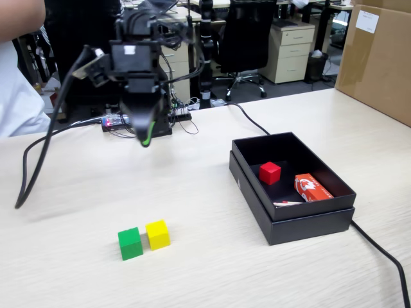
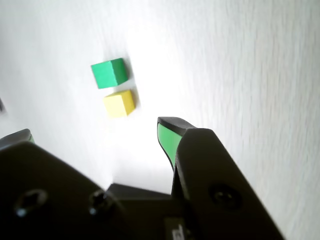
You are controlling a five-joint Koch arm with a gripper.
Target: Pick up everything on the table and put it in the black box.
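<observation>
My wrist view shows only my gripper point(image 2: 95, 132), jaws spread and empty, with the yellow cube point(image 2: 119, 103) and green cube point(image 2: 109, 73) touching at ten o'clock. Only the fixed view shows the black box point(image 1: 292, 224) at three o'clock, long axis near-to-far, holding the red cube point(image 1: 270, 172).

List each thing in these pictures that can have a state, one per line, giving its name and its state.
Red cube: in the black box.
Green cube: on the table, beside the yellow one.
Yellow cube: on the table.
Black box: open, lidless.
Packet: lying in the box.
Gripper: open, empty, above the table.
</observation>
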